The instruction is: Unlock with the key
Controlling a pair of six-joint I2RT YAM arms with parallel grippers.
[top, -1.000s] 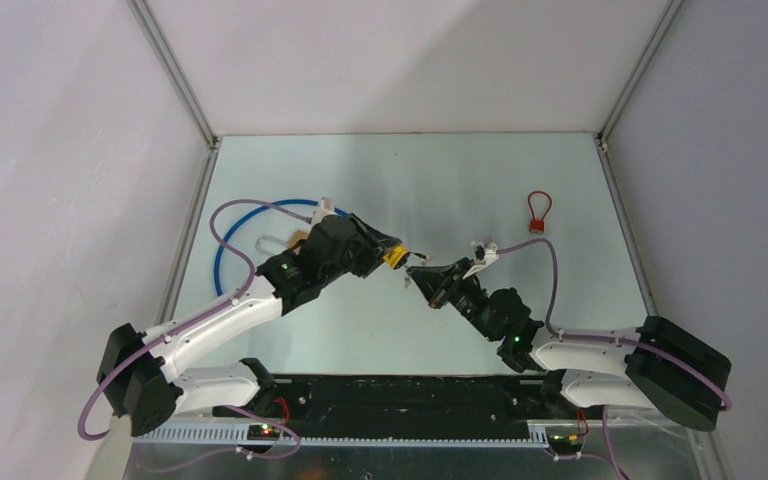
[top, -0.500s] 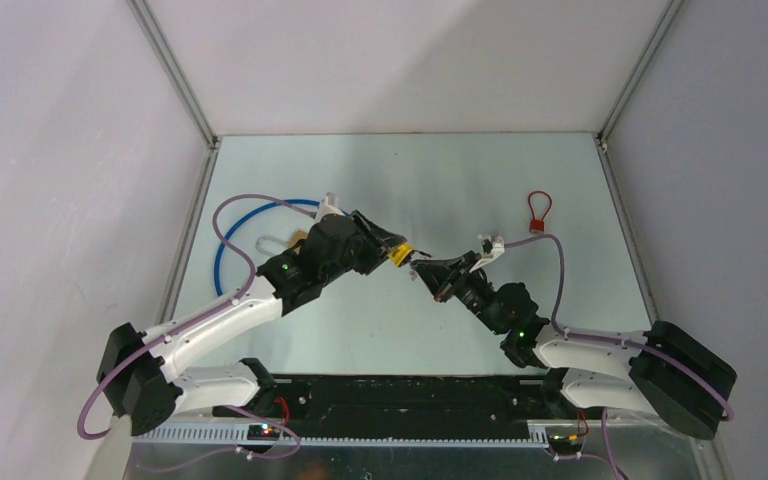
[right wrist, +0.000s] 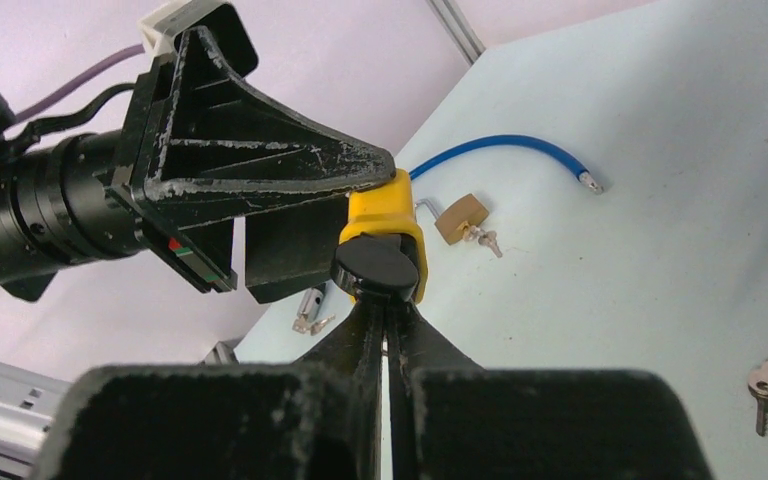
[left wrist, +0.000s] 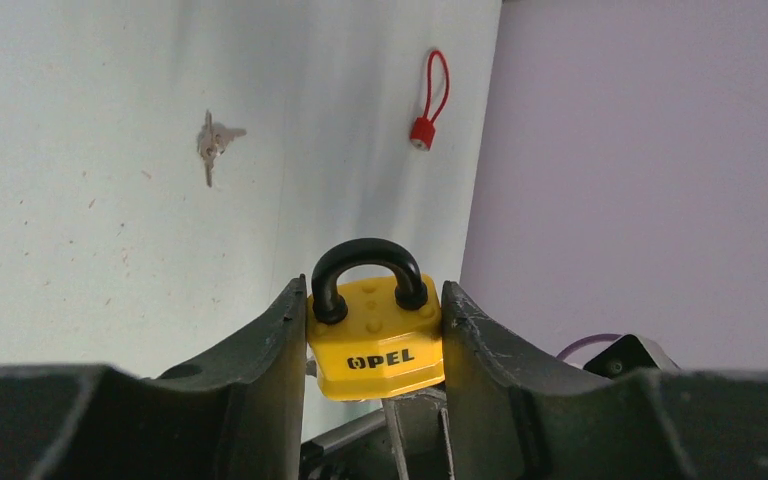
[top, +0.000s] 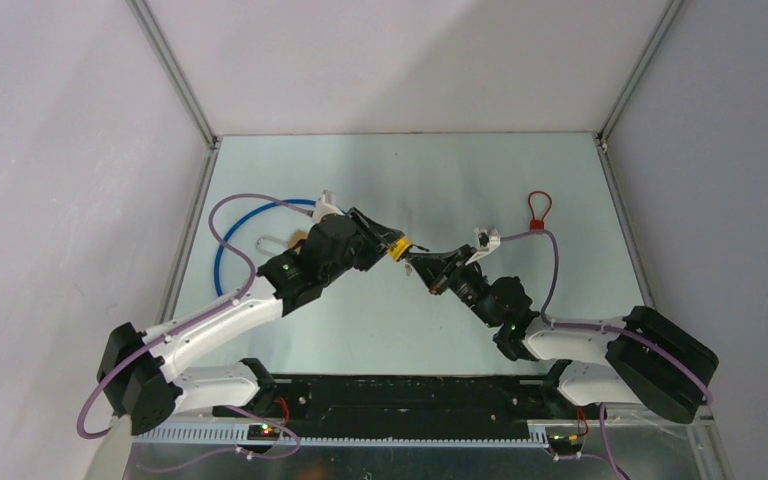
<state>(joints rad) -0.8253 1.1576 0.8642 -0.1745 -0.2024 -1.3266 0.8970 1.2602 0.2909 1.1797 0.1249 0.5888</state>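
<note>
Much of the action is hidden. The right gripper (right wrist: pixel 385 308) has its fingers (right wrist: pixel 345 340) drawn almost together, pinching the round black head of a key (right wrist: pixel 374 268). The key's blade is out of sight, so it cannot be told how far it sits in the lock. The head lies against the underside of the yellow padlock (left wrist: pixel 375 347). The left gripper (left wrist: pixel 375 340) clamps the padlock between its two fingers (left wrist: pixel 268 350), clear of the table (top: pixel 410 180).

From the left wrist, the key cannot be seen. The lock's black shackle (left wrist: pixel 365 265) stands out past the fingertips. From above, the two grippers meet tip to tip, and the lock shows only as a small yellow spot between them.

Beyond the left fingertips, a bunch of silver keys (left wrist: pixel 210 140) lies on the table. Farther on is a red cable lock (left wrist: pixel 428 100), near the wall.

Beyond the right fingertips, past the yellow lock, a brass padlock (right wrist: pixel 460 215) lies with small keys beside it. A blue cable (right wrist: pixel 510 150) curves behind it. The left gripper's black body blocks part of the view to the left of the right fingers.
</note>
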